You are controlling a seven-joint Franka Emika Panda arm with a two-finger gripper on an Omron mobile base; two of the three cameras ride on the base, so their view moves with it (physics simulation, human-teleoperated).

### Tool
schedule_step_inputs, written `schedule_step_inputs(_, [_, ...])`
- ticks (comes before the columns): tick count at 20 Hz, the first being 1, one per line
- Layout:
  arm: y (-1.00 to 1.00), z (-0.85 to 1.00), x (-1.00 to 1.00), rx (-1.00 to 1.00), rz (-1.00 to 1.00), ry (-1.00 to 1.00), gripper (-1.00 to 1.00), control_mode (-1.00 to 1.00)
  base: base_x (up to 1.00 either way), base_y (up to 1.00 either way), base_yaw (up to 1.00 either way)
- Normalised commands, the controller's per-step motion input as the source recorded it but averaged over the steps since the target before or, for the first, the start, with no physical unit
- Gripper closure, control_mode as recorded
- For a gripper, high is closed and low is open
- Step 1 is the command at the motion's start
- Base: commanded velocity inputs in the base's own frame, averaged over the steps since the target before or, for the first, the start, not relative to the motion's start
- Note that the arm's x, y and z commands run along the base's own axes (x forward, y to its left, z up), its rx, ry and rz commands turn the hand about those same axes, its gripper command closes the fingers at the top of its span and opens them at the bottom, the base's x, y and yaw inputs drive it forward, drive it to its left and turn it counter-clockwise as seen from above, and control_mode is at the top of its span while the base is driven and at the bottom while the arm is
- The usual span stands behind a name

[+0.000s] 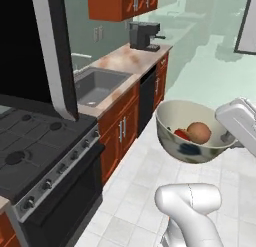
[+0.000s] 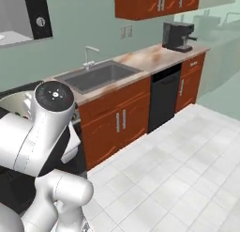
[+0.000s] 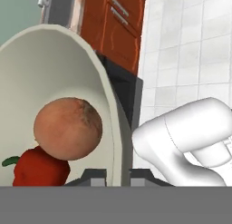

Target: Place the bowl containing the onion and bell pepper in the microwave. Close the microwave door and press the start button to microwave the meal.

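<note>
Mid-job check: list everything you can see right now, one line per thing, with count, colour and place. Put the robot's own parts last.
bowl: one, cream-white with dark blotches, held up over the tiled floor.
onion: one, tan-orange, inside the bowl.
bell pepper: one, red, inside the bowl beside the onion.
microwave door: one, black with silver strip, swung open above the stove.
microwave: one, black control panel with white knob, upper left.
stove: one, dark, under the door.
sink: one, grey, in the counter.
coffee machine: one, black, far end of the counter.
dishwasher: one, black, under the counter.
gripper: one, dark fingers, shut on the bowl's rim.
</note>
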Motion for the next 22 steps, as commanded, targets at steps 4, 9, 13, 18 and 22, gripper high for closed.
schedule_step_inputs(4, [0.0, 0.0, 0.0, 0.0, 0.0, 0.0, 1.0, 1.0, 0.56, -0.13, 0.44])
schedule_step_inputs(9, [0.0, 0.0, 0.0, 0.0, 0.0, 0.0, 1.0, 1.0, 0.57, -0.23, 0.51])
schedule_step_inputs(13, [0.0, 0.0, 0.0, 0.0, 0.0, 0.0, 1.0, 1.0, 0.51, -0.26, 0.54])
schedule_step_inputs(18, [0.0, 0.0, 0.0, 0.0, 0.0, 0.0, 1.0, 1.0, 0.56, -0.2, 0.55])
schedule_step_inputs(22, [0.0, 0.0, 0.0, 0.0, 0.0, 0.0, 1.0, 1.0, 0.61, -0.17, 0.57])
